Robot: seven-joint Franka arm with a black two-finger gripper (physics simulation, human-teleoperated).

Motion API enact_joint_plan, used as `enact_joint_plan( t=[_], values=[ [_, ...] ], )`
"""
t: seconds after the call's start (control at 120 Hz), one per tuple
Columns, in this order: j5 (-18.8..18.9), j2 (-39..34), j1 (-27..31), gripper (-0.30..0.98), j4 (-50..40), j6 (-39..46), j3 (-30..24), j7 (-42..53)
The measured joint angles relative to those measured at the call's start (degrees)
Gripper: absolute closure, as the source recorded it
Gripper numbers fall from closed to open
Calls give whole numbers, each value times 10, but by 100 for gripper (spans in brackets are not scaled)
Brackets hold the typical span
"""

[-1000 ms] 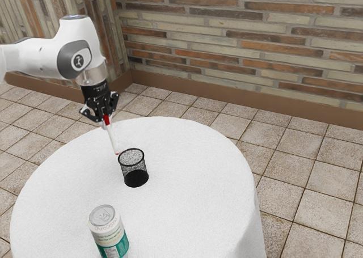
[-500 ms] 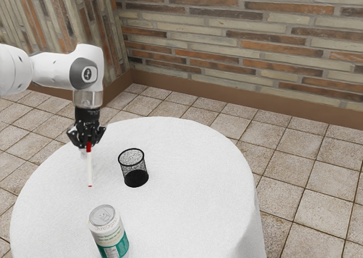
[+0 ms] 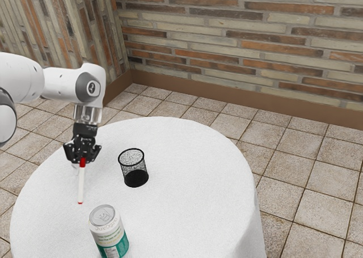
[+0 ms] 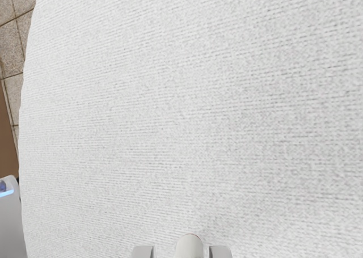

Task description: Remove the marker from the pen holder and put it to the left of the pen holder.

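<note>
The marker (image 3: 81,184) is pinched by its red upper end between the fingers (image 4: 220,252) and is held nearly upright over the worktop (image 3: 198,156), toward its edge at the exterior view's left. Whether the lower tip touches the cloth cannot be told. Well apart from it, the mesh pen holder (image 3: 134,166) is stood upright, inward from that edge. Nearer the worktop's edge at the exterior view's bottom, a green-and-white can (image 3: 108,229) is placed upright. The removal is done, and the placing step appears to be in hand. Next, a gentle lowering and release beside the pen holder seem to be called for; if let go upright, the marker could be toppled and rolled toward the edge.
</note>
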Motion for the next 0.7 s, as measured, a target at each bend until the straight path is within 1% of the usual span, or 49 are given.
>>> enact_joint_plan(
  t=[0.142, 0.308, 0.367, 0.467, 0.542, 0.608, 0.7],
  values=[
    [-13, 0, 0, 43, -3, 22, 0, 14],
    [-34, -12, 0, 23, -2, 60, 0, 44],
    [-39, -53, -2, 17, -4, 72, -2, 56],
    [-39, -169, -5, 11, -6, 84, -23, 75],
    [-40, -232, -3, 8, -7, 106, -46, 124],
    [-56, -259, -8, 6, -4, 130, -64, 176],
    [-71, -265, -18, 4, 16, 147, -80, 244]
  ],
)
